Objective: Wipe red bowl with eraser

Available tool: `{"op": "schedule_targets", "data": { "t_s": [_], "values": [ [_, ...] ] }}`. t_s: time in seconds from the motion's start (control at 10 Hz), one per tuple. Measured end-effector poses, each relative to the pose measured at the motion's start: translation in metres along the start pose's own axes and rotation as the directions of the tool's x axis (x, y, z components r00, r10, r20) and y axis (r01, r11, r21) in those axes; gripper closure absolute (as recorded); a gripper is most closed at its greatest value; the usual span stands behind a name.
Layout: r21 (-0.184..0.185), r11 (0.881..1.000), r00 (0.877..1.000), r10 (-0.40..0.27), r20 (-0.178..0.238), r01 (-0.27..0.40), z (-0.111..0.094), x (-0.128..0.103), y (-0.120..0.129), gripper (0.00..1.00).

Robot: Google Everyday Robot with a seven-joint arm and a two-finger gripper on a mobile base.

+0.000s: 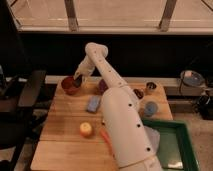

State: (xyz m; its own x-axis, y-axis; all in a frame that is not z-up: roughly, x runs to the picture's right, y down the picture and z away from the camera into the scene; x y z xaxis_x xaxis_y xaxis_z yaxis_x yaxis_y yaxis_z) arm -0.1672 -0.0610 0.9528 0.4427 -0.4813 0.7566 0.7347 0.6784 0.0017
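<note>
The red bowl stands at the back left of the wooden table. My gripper is at the bowl's right rim, reaching down into it from the right. A dark shape shows at the gripper's tip over the bowl's inside. I cannot tell it apart as the eraser, and no eraser shows elsewhere on the table. My white arm runs from the front of the view up to the bowl and hides the middle of the table.
A light-blue sponge lies right of the bowl and a purple bowl sits behind it. A yellow-orange fruit, a red vegetable, a blue cup, small dishes and a green tray share the table. A chair stands at the left.
</note>
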Motion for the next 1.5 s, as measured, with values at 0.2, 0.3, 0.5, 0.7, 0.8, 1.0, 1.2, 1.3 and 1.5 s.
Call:
{"op": "schedule_targets", "data": {
  "t_s": [0.2, 0.3, 0.5, 0.7, 0.8, 1.0, 1.2, 1.3, 1.5],
  "values": [
    [0.001, 1.000, 1.000, -0.031, 0.006, 0.031, 0.004, -0.003, -0.012, 1.00],
    [0.007, 0.999, 0.999, -0.041, 0.010, 0.041, 0.005, -0.004, -0.016, 1.00],
    [0.033, 0.997, 0.996, -0.073, 0.043, 0.072, 0.012, -0.017, -0.030, 1.00],
    [0.044, 0.995, 0.993, -0.088, 0.073, 0.085, 0.017, -0.028, -0.032, 1.00],
    [0.053, 0.995, 0.992, -0.092, 0.089, 0.088, 0.018, -0.035, -0.030, 1.00],
    [0.060, 0.995, 0.989, -0.085, 0.117, 0.078, 0.020, -0.044, -0.022, 1.00],
    [0.058, 0.996, 0.988, -0.074, 0.134, 0.067, 0.020, -0.050, -0.014, 1.00],
    [0.053, 0.997, 0.989, -0.065, 0.135, 0.059, 0.017, -0.050, -0.008, 1.00],
    [0.028, 0.999, 0.993, -0.040, 0.111, 0.037, 0.008, -0.041, 0.005, 1.00]
  ]
}}
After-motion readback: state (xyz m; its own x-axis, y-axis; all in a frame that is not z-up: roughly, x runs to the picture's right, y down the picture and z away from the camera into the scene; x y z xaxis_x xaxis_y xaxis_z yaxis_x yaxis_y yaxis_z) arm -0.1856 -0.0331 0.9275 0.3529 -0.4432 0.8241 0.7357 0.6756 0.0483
